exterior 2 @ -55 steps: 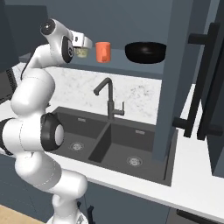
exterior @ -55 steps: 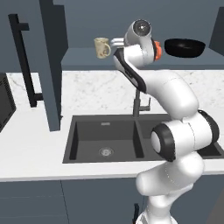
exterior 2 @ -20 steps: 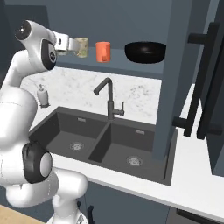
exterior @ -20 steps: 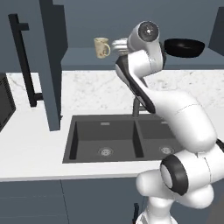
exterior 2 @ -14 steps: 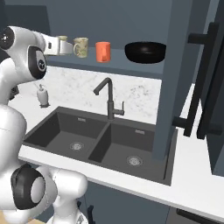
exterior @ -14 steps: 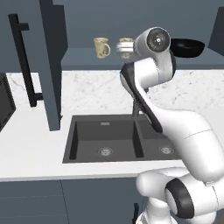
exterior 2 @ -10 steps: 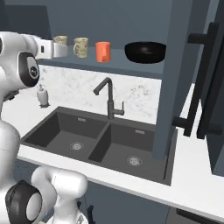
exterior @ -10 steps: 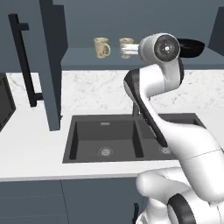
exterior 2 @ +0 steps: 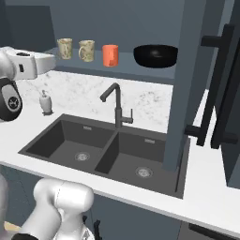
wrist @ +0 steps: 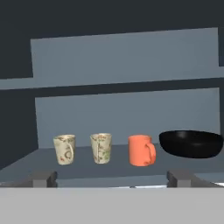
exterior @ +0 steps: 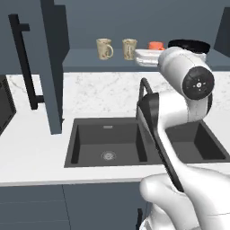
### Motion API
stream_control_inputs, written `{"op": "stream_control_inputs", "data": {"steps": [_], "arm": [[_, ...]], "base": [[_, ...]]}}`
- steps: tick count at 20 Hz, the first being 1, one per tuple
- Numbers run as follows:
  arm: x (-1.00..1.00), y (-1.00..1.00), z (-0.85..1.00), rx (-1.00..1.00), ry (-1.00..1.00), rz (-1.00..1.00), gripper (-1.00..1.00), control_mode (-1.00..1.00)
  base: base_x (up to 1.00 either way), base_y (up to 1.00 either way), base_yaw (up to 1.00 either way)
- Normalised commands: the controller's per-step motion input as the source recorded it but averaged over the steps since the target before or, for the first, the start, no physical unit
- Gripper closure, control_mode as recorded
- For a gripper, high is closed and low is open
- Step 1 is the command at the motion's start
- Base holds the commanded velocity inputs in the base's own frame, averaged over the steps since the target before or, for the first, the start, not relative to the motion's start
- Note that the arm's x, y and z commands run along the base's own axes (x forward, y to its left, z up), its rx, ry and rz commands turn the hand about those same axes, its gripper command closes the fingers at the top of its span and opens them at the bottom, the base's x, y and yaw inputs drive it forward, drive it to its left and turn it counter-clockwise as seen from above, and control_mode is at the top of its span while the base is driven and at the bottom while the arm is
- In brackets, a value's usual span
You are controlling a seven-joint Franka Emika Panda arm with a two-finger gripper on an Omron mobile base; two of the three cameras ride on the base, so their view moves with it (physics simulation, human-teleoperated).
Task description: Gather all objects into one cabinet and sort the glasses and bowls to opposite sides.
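Standing in the kitchen, I saw the dark blue cabinet [exterior 2: 187, 70] above the sink [exterior 2: 108, 150] with its doors open, and all four pieces were together on its lower shelf [wrist: 109, 168]. From left to right there stood a beige mug [wrist: 64, 149], a second beige mug [wrist: 101, 148], an orange mug [wrist: 141, 150] and the black bowl [wrist: 191, 144]. The mugs were near each other but not touching, and the bowl was at the far right end, so the sorting looked to me already finished.

The bowl was wide, shallow and glossy. I judged it the heaviest piece and slippery, best taken by the rim. The mugs seemed light, stiff and breakable; one could be pinched across the rim or the wall, because the handle looked too small for a sure hold. Whether anything was inside them I could not see.

The gripper [wrist: 111, 186] was away from the shelf, facing it, with its fingers [wrist: 43, 178] spread wide and holding nothing.
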Motion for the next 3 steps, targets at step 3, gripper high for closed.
{"op": "stream_control_inputs", "data": {"steps": [3], "arm": [[-1.00,0.00,0.29,0.00,-0.20,0.00,-1.00,-1.00]], "base": [[0.00,0.00,0.00]]}}
